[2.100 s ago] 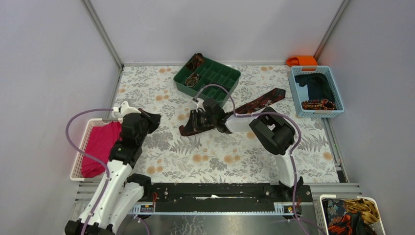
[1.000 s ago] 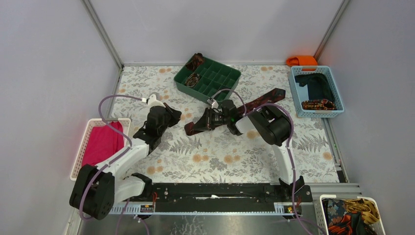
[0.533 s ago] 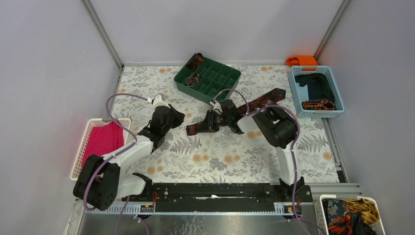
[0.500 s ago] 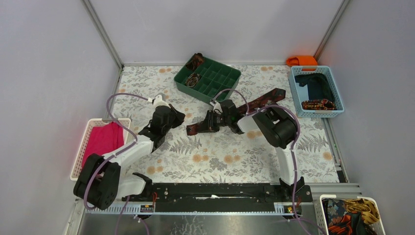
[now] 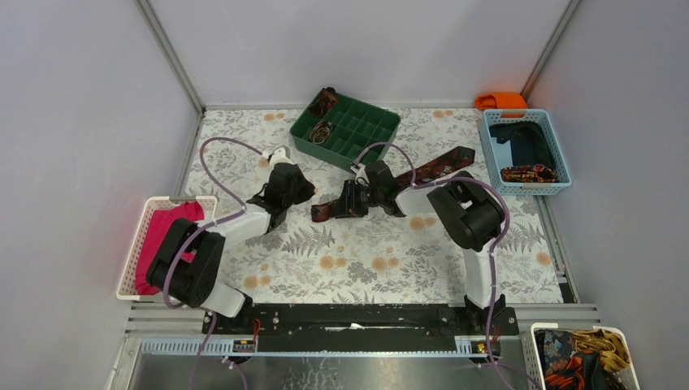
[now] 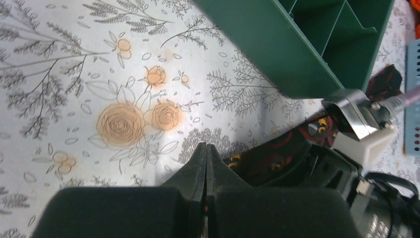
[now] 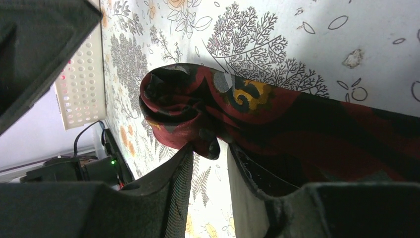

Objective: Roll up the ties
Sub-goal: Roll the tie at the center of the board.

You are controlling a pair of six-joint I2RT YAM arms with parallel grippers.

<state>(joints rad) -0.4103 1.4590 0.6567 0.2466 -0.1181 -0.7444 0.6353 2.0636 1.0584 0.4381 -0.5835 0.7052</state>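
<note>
Half-open right hand (image 7: 210, 159) around tie (image 7: 297, 124)

This is a robotics lab test cell, not a home: plain grey wall panels (image 5: 366, 49) joined by bare aluminium posts (image 5: 168, 53) box in a small bench (image 5: 366, 260) covered with a floral cloth. Two white-and-black robot arms, the left arm (image 5: 244, 223) and the right arm (image 5: 471, 215), are bolted to a black rail (image 5: 357, 318) along the near edge. Practice props sit sorted around them: a green divided tray (image 5: 357, 128), a white basket (image 5: 128, 264), a blue basket (image 5: 530, 189) and a patterned tie (image 5: 443, 166).
</note>
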